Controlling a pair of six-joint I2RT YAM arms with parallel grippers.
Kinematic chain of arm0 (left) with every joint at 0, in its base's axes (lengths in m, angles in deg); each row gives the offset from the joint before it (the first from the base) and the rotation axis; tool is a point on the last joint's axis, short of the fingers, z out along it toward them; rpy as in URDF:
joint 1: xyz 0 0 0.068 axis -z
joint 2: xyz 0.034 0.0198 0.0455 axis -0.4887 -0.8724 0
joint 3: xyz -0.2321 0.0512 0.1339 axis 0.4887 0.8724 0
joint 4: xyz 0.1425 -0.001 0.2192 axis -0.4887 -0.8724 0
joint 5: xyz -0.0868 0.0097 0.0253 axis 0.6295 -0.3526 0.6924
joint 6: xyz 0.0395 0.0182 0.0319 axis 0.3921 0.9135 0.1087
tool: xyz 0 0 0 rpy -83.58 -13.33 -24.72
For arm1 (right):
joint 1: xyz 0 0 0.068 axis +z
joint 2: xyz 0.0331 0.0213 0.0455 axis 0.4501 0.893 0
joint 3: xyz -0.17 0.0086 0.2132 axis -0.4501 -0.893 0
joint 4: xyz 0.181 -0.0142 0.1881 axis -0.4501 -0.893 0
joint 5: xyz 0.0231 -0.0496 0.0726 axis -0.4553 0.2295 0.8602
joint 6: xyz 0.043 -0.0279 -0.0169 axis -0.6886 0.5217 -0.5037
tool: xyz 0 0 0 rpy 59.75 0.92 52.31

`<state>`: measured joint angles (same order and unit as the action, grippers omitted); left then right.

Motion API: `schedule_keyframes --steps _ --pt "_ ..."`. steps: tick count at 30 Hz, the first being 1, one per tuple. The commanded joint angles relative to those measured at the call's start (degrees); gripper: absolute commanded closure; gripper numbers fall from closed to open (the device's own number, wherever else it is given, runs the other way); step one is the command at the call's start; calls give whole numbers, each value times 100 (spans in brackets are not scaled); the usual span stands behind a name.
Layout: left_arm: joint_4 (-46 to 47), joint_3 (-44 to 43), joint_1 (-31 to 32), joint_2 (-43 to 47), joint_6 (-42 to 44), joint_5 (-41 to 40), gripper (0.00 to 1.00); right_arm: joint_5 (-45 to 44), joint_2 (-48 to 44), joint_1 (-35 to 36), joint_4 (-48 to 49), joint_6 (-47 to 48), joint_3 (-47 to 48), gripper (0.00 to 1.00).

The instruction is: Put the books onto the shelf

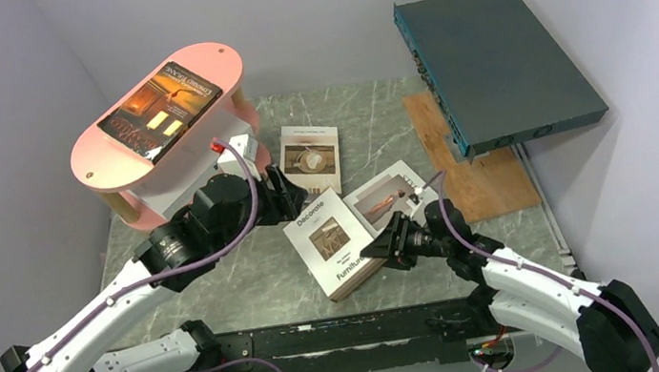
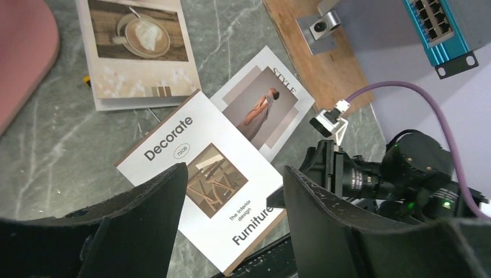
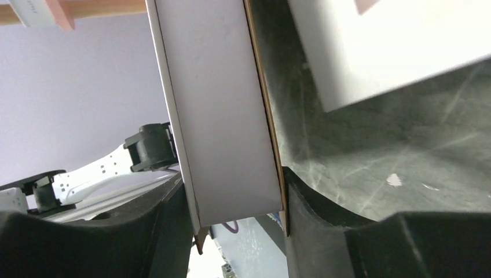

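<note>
Near the tabletop's front edge, the right gripper (image 1: 382, 247) seemingly pinched the "Decorate Furniture" book (image 1: 333, 243) by its edge, its cover cut off in the wrist view. The left gripper (image 2: 234, 185) hung with jaws apart, empty. Behind, the "STYLE" book (image 2: 263, 107) lay partly covered. At the far left corner, the shelf (image 1: 102, 165) carried an orange-brown book (image 1: 160, 110) on top, its title illegible.

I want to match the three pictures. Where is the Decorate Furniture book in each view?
Top: the Decorate book lies at the centre of the table, slightly right.
Left wrist: the book is at the picture's centre, with its title readable.
Right wrist: its white cover fills the middle, seen nearly edge-on.
Shared landmark: the right tool, at the book's edge in every view.
</note>
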<state>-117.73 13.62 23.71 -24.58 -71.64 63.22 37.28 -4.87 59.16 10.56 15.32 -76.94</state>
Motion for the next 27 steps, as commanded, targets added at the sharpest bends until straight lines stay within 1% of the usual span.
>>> schedule_keyframes --steps 1,4,5,7,10,12,14,16,19,21,22,25,27 --pt "-423 -689 -114 -68 826 -154 32 -55 -213 86 -719 693 863 77" --pt "-1410 -1425 -312 -354 1079 -522 29 61 -160 185 -1079 1118 1321 80" --pt "-1699 -1626 -423 -392 1164 -531 28 101 -124 226 -1121 1225 1444 82" --pt "-1904 -1885 -757 -357 1376 -182 26 194 -30 344 -1111 1409 1680 84" --pt "-2084 -2076 -1372 -170 1671 603 28 282 177 581 -989 1658 1993 95" --pt "-2198 -2184 -1700 -37 1828 1176 29 306 382 758 -1061 1899 2329 99" --pt "-2413 -2429 -1867 21 1953 1505 28 329 593 887 -1214 2158 2638 100" --pt "-2661 -2662 -1900 10 2083 1683 26 355 699 902 -1372 2556 2951 100" --pt "-2638 -2714 -1905 86 2344 1758 22 315 890 900 -2081 3399 3618 100" --pt "-2604 -2663 -1920 108 2476 1919 17 329 1076 885 -2733 4162 4190 100" --pt "-2643 -2689 -1942 79 2518 2030 15 434 1172 858 -3084 4543 4588 100" --pt "-2816 -2849 -1951 -31 2655 2284 9 1122 1491 716 -4073 5592 5327 100" --pt "-2687 -2790 -1969 8 2715 2435 6 1358 1727 697 -4495 6014 5729 100"
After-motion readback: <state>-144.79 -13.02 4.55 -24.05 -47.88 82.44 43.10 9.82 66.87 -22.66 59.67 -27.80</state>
